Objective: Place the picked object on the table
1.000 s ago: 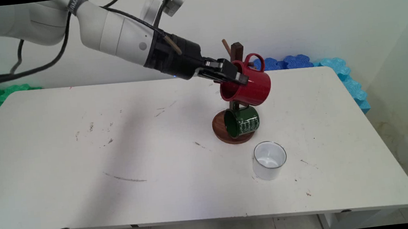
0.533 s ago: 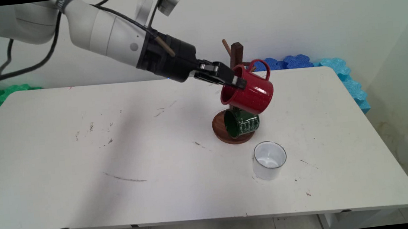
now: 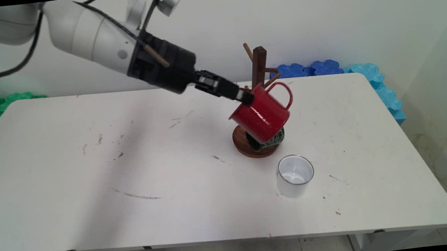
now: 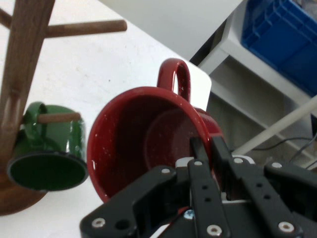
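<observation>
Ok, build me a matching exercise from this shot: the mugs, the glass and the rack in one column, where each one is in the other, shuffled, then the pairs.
Things:
1. red mug
2. green mug
3. clear glass cup
4. wooden mug rack

Places:
A. hanging on a low peg of the rack
B. standing upright on the table, nearest the camera
C. clamped at its rim by the gripper, off the table
D. standing on its round base on the table, upper pegs bare

Pairs: 1-C, 2-A, 3-B, 4-D
</observation>
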Motion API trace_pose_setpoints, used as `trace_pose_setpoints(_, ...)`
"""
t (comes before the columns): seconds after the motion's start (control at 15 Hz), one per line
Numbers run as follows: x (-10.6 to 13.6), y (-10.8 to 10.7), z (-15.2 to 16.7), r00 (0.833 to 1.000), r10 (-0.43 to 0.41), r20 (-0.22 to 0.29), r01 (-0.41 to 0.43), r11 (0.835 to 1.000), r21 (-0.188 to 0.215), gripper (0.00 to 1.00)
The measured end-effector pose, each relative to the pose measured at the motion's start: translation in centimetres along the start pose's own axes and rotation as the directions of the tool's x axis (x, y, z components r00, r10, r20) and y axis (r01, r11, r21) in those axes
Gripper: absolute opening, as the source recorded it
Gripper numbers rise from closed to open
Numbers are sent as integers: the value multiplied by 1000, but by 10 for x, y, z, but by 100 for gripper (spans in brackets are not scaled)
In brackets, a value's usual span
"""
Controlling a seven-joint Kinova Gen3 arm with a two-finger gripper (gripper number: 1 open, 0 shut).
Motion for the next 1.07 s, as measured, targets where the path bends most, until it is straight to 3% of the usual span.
trace_pose_setpoints(0.33,-11,-9,-24,997,66,31,-66,998,20,0)
trace_pose_setpoints(0.67,-23,-23,-46,990,126,66,-130,989,65,0)
trace_pose_setpoints(1.07,-41,-52,-73,965,222,141,-244,956,161,0)
